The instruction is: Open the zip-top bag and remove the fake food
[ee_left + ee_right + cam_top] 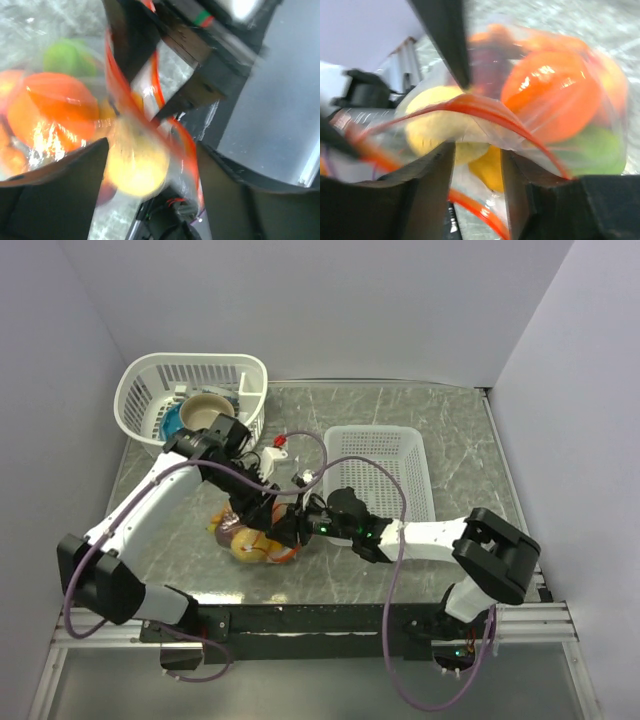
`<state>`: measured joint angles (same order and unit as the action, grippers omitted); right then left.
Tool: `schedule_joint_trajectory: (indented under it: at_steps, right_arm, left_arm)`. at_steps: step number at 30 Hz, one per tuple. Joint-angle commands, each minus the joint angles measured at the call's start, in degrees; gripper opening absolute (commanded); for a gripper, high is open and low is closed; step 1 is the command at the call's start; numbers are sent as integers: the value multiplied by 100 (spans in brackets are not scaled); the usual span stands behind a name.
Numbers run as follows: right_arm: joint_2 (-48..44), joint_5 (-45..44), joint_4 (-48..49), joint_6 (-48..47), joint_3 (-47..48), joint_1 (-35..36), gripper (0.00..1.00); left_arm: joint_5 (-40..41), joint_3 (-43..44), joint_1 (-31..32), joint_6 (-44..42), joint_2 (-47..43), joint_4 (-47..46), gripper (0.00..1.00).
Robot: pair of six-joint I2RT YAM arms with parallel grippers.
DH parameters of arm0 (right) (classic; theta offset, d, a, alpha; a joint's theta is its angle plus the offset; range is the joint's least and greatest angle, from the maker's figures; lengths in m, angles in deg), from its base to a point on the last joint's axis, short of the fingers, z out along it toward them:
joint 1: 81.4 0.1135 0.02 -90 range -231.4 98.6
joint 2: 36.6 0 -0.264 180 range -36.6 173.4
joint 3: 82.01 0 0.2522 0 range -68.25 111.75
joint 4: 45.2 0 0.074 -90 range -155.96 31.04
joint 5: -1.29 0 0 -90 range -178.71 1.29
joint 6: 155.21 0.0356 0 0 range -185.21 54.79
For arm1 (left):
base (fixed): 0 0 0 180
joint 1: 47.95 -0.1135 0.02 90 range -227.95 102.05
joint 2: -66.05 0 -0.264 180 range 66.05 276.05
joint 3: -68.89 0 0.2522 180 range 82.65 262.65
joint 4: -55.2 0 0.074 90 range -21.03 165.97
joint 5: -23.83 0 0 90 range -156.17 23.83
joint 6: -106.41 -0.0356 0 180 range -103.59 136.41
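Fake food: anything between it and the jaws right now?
Yes, the zip-top bag itself. The fake food sits inside the clear plastic, and the orange-red zip strip crosses in front of it. Both the left gripper and right gripper are at the bag's zip edge; whether the mouth is open yet is unclear.

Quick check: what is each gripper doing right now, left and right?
Left gripper: opening by the zip-top bag, at its orange zip strip.
Right gripper: opening at the same bag's mouth.

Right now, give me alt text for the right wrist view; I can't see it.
Close-up: the right gripper is open around the orange-red zip strip of the zip-top bag, its mouth partly spread. Fake food, yellow, orange and green, remains inside.
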<state>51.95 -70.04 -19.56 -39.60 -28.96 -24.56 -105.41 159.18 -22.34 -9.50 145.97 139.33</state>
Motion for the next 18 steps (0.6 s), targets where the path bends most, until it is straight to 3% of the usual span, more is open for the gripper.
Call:
schedule_joint_trajectory:
  at_steps: [1, 2, 3, 6, 11, 18]
  right_arm:
    - [109, -584, -423, -170, 342, -15, 59]
    - [110, -654, -598, -187, 377, -15, 64]
    - [92, -811, -878, -187, 404, -6, 77]
    - [-127, -1093, -1091, -179, 220, 20, 100]
    - [-330, -1832, -1566, -512, 44, 257, 100]
    - [47, -2237, -1515, -1268, 132, 714, 100]
  left_arm:
    - [591, 204, -20, -72, -758, -5, 82]
    - [1002, 187, -142, -89, -846, -136, 83]
    - [1267, 117, -239, -90, -1020, -277, 84]
    - [2031, -233, -827, -309, -1145, -970, 85]
    - [2570, -1060, -1523, -484, -759, -1744, 79]
    - [3222, -2080, -1585, -608, -416, -2282, 75]
